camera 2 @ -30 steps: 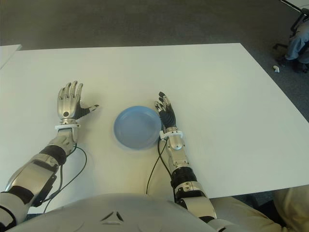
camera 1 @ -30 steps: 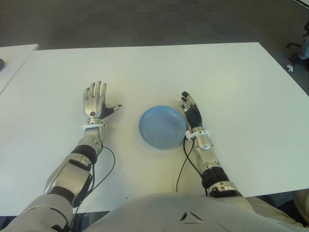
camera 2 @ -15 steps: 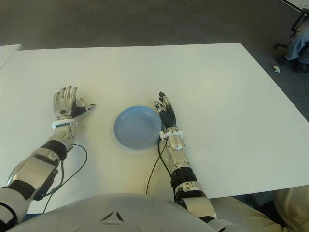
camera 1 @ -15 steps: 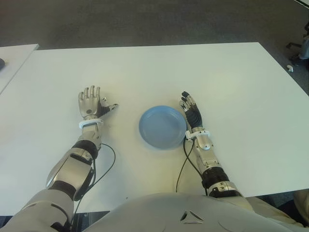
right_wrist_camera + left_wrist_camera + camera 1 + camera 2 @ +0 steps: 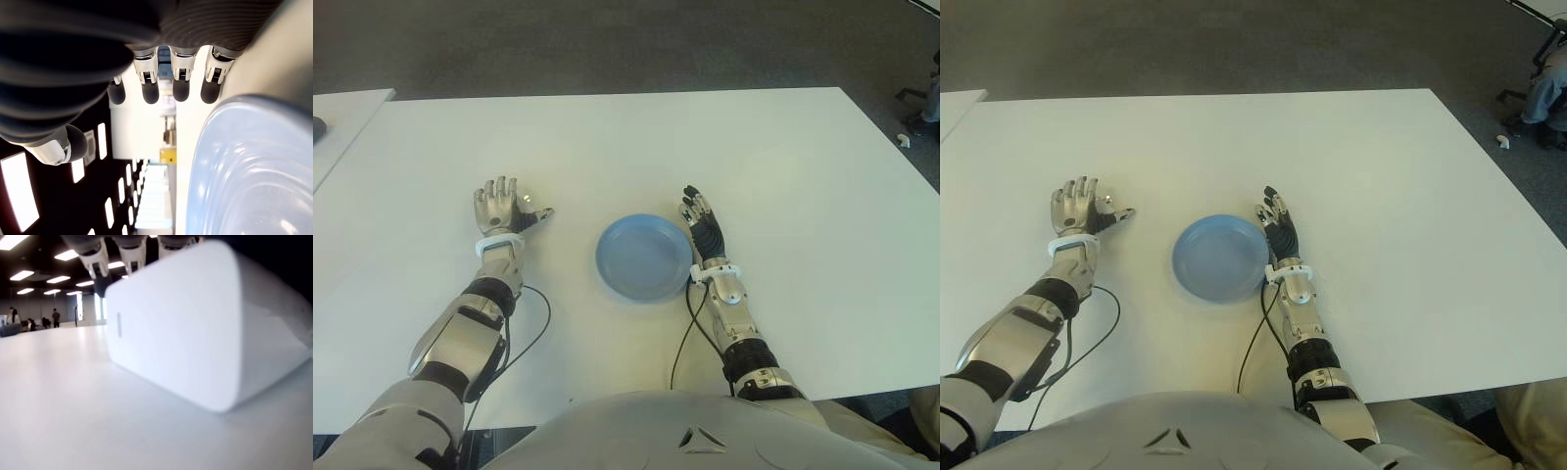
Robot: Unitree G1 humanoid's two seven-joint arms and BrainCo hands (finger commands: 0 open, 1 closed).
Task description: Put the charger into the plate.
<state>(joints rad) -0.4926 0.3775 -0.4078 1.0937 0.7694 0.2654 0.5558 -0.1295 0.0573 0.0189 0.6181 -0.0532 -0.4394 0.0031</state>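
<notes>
A white block charger (image 5: pixel 195 328) stands on the white table (image 5: pixel 783 176) and fills the left wrist view. From the head it shows only as a small white patch (image 5: pixel 523 202) under my left hand (image 5: pixel 512 203), which is low over it with its fingers (image 5: pixel 98 259) reaching past its top and the thumb held out sideways. I see no closed grip on it. The blue plate (image 5: pixel 643 259) lies empty a hand's width to the right of that hand. My right hand (image 5: pixel 698 211) shows flat against the plate's right rim (image 5: pixel 254 171), fingers (image 5: pixel 161 88) straight and holding nothing.
Black cables (image 5: pixel 533 328) trail from both wrists toward my body. A second white table (image 5: pixel 342 117) stands at the left across a narrow gap. A person's legs and a chair (image 5: pixel 1542 88) show on the floor at the far right.
My left hand has pulled back toward me and dropped lower onto the table, its fingers still open over the charger. The right hand and the plate have stayed put.
</notes>
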